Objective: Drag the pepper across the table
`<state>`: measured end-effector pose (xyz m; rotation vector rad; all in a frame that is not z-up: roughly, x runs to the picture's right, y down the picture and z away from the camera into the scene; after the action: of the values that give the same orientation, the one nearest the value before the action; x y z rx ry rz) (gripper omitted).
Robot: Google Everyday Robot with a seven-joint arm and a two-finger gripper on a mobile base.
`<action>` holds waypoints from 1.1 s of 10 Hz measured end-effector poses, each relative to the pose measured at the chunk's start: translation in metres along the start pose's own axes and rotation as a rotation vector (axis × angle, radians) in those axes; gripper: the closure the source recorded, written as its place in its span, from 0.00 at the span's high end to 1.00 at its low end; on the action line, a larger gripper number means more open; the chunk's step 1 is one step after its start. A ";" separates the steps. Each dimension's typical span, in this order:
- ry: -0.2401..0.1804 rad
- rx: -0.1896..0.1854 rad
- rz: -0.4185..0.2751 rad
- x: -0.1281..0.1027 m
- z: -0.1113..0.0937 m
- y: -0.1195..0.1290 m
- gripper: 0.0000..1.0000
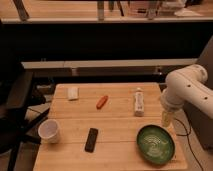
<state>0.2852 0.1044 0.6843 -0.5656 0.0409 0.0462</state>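
Camera view, the only one I have: I look down at a light wooden table (120, 125) built of wide planks with visible seams, in a dim room with a dark wall and a pale ledge behind it.

The pepper (102, 102), small, orange-red and finger-shaped, lies flat on the far half of the table, a little left of its middle, tilted so that one end points to the far right. Nothing touches it.

I place everything else from the pepper:
- A white tube (138, 102) lies to its right, near but apart, with its length running from far to near. The print on it is too small for me to read.
- A small white rectangular pad (73, 93) lies to its left and slightly farther back.
- A black remote (91, 139) lies nearer to me than the pepper, almost straight in front of it. It is longer than the pepper.
- A white paper cup (49, 131) stands upright to the near left of the pepper, by the table's left edge.
- A round green dish (156, 144) sits to the near right of the pepper, at the table's near right corner.

The robot's white arm (186, 89) bends in from the right side. Its gripper (166, 121) hangs pointing down at the table's right edge, well apart from the pepper, to the right of the tube and just behind the green dish. Its fingers are spread and hold nothing.

A dark chair (15, 112) stands off the table's left side, and a black cable (183, 131) trails on the floor to the right.
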 end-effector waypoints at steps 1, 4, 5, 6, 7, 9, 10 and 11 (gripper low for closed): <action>0.000 0.000 0.000 0.000 0.000 0.000 0.80; 0.000 0.000 0.000 0.000 0.000 0.000 0.80; 0.000 0.000 0.000 0.000 0.000 0.000 0.80; 0.008 0.004 -0.010 -0.002 0.000 -0.003 0.80; 0.010 0.009 -0.036 -0.013 0.000 -0.010 0.80; 0.025 0.013 -0.085 -0.042 0.000 -0.024 0.80; 0.034 0.016 -0.110 -0.054 0.000 -0.031 0.80; 0.042 0.018 -0.130 -0.061 0.000 -0.035 0.80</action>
<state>0.2266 0.0732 0.7058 -0.5500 0.0453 -0.0926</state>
